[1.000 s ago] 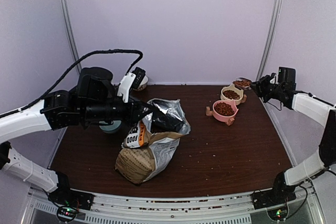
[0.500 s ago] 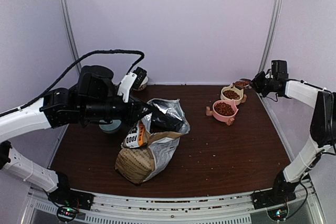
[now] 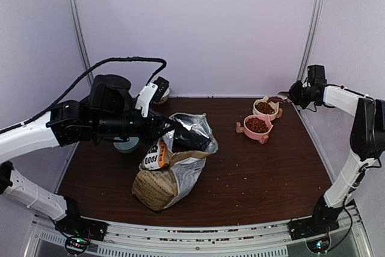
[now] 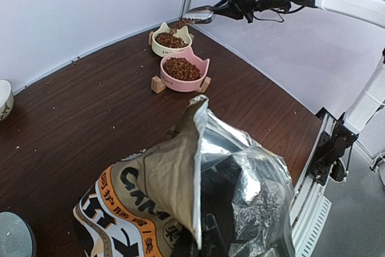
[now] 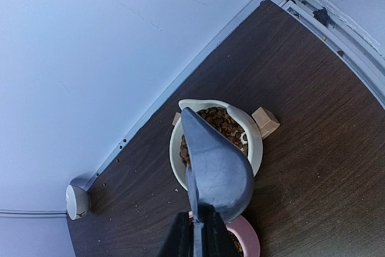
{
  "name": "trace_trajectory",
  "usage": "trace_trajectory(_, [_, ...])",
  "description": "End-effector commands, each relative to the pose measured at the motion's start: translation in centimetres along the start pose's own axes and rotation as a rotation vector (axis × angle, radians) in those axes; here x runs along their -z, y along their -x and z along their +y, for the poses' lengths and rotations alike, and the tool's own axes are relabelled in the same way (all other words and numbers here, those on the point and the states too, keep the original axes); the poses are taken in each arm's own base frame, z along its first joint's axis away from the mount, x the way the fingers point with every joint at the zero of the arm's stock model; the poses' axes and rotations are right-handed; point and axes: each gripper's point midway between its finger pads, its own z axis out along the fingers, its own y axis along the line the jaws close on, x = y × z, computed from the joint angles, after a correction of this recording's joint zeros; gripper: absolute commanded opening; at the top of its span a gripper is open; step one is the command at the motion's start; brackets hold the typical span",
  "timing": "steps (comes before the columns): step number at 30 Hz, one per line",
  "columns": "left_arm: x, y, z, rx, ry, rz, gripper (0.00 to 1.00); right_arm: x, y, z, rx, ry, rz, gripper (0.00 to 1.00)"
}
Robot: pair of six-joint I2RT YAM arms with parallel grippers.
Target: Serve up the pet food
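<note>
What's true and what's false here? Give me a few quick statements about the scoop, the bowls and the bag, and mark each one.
1. The scoop is tipped over the cream bowl. True.
2. The pink bowl is empty. False: it holds kibble.
3. The kraft bag is sealed shut. False: its top gapes open and the foil lining shows.
4. The right gripper holds the scoop by its handle. True.
</note>
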Motion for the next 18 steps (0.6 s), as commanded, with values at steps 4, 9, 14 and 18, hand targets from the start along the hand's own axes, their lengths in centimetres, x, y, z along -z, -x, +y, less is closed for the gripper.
trace_trajectory(4, [1.6,6.1,-1.4,-0.015,-0.058,-0.186,0.0,0.5,1.6,0.1,0.158,-0.075,-0.019,0.0])
trace_trajectory(9, [1.7,6.3,-1.5,-0.019,-0.061,-0.19,0.0,0.3,0.7,0.0,0.29,-0.129,0.037,0.0])
trace_trajectory(14, [1.6,6.3,-1.5,-0.018,-0.062,-0.187,0.0,0.5,0.4,0.7,0.45,-0.162,0.048,0.0])
trace_trajectory(18, [1.7,6.3,-1.5,-0.012,-0.063,-0.189,0.0,0.9,0.4,2.3,0.531,-0.123,0.032,0.0])
